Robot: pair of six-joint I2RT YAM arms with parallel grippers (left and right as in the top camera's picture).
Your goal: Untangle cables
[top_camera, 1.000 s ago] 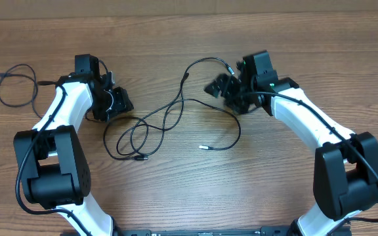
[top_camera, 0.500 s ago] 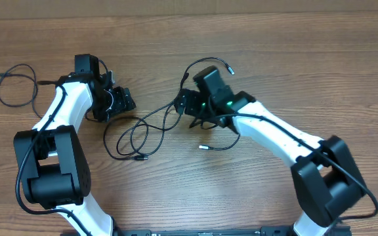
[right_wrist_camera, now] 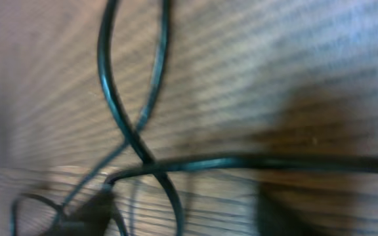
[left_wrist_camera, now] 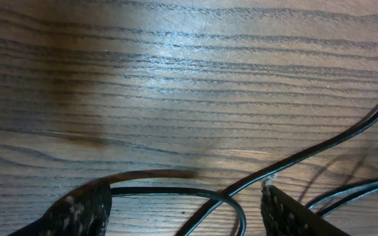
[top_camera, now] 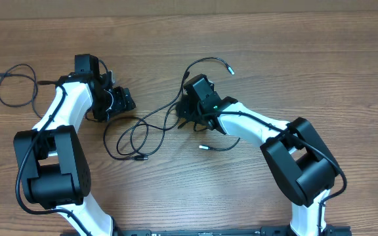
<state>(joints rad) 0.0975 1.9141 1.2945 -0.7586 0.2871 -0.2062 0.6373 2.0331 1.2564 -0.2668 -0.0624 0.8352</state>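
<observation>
Well, the cables (top_camera: 153, 124) lie looped just beside the right gripper (top_camera: 185, 111), too blurred to tell if it pinches, and past them the left gripper (top_camera: 127, 101) stands spread over one, so I guess it's grabbing time: pinch, then pull apart.

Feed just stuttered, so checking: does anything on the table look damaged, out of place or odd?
Nothing looks damaged or spilled. The only oddity is one single cable lying by itself near the left edge of the table, apart from the tangled cables looped over each other in the middle.
</observation>
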